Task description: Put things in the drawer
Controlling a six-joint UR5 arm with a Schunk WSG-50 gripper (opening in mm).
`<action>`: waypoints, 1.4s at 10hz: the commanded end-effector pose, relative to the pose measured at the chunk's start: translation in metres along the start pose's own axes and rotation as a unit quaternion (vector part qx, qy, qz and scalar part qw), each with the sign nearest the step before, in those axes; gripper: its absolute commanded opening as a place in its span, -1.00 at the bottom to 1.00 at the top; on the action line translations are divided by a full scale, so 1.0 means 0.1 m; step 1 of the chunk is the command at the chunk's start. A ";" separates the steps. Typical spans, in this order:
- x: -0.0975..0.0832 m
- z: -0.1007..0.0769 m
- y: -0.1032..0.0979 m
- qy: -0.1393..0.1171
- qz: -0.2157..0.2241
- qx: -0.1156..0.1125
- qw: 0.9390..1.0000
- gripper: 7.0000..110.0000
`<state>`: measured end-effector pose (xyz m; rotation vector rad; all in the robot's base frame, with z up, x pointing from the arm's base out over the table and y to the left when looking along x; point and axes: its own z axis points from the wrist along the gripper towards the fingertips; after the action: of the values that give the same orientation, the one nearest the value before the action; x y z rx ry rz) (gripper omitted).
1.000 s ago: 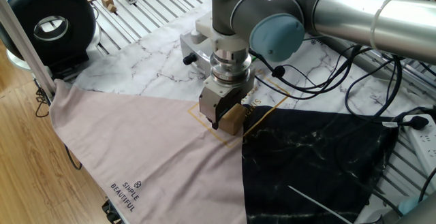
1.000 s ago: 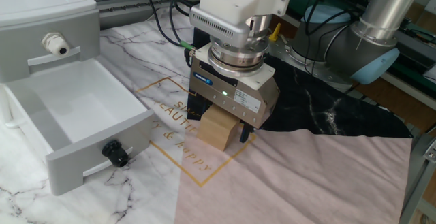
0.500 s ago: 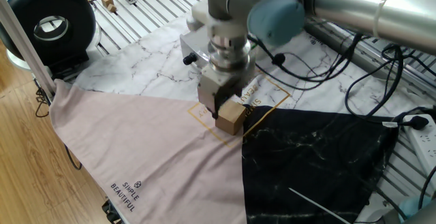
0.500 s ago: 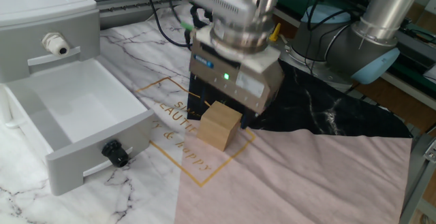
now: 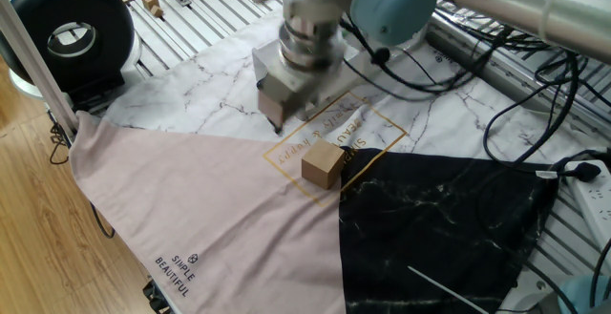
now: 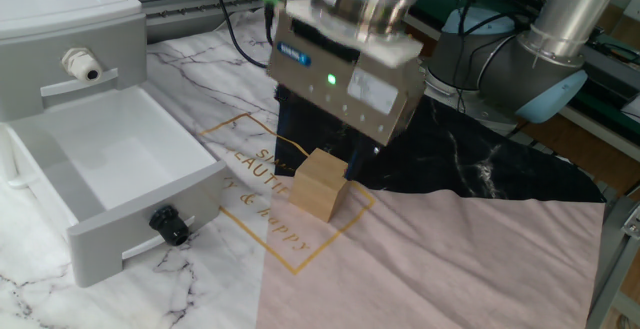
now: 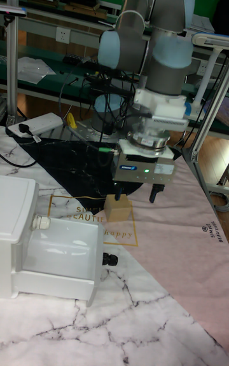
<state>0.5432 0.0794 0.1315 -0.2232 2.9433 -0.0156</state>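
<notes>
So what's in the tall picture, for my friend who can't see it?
A grey robot arm holds its open gripper just above a small tan cube sitting on a cloth-covered table. To the left, a white drawer with a black knob stands pulled open, with nothing visible inside.

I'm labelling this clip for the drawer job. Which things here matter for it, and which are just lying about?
Part of the job:
- cube, resting on the cloth, not held
- drawer, pulled open
- gripper, open, raised above the cube

Just lying about:
- black round device at the table's far corner
- power strip
- loose cables
</notes>
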 end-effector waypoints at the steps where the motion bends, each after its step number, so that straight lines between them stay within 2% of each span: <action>1: -0.57 -0.51 0.14 -0.073 -0.010 0.007 0.997 -1.00; 2: -0.72 -0.58 0.18 -0.101 -0.038 0.008 0.994 -1.00; 3: -0.79 -0.61 0.30 -0.119 -0.059 -0.012 0.991 -1.00; 4: -0.71 -0.59 0.30 -0.101 -0.066 -0.006 0.993 -1.00; 5: -0.59 -0.54 0.22 -0.069 -0.077 0.012 0.995 -1.00; 7: -0.40 -0.49 0.14 -0.029 -0.080 0.030 0.996 -1.00; 8: -0.37 -0.48 0.17 -0.022 -0.075 0.024 0.997 -1.00; 9: -0.41 -0.47 0.20 -0.031 -0.076 0.021 0.996 -1.00; 11: -0.39 -0.47 0.27 -0.025 -0.079 0.003 0.997 -1.00; 13: -0.41 -0.50 0.20 -0.028 -0.089 0.007 0.996 -1.00; 14: -0.50 -0.54 0.21 -0.046 -0.086 -0.001 0.995 -1.00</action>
<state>0.5732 0.1057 0.1868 -0.4603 2.8456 -0.0634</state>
